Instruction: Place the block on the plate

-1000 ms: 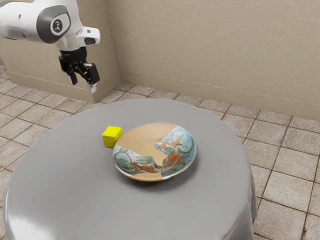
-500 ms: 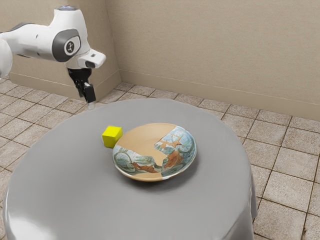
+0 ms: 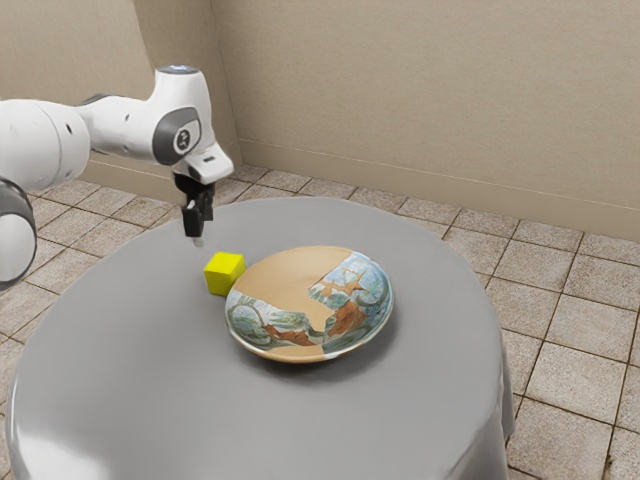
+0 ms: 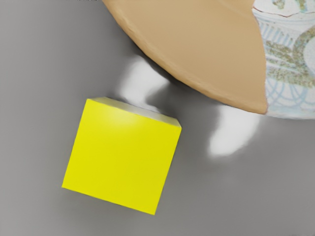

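One black two-finger gripper, pointing down over the table, near the block and above it. Its two fingers stand spread, one nearer the exterior camera than the other. It is mounted on one arm of smooth white casing with dark grey, rounded joint covers, reaching in from the exterior view's left. Blocks, count one: a plain, bright yellow cube-shaped block, flat-faced and straight-edged, its upper face carrying a soft highlight. It rests on the table just beside the plate, apart from the rim — the wrist view shows a strip of grey surface between them. Plates, count one: a wide, round, shallow plate with a raised rim and a glossy finish, partly plain tan and partly painted in pale blue, green and rust-brown, the patches irregular in outline. Both items sit on one round table under a smooth grey cover, which shows light reflections and hangs in folds at its edge. Beyond it, the floor is laid in square, mottled beige-grey tiles with dark joints; the wall is beige, finely textured — a baseboard of similar colour runs along its foot.
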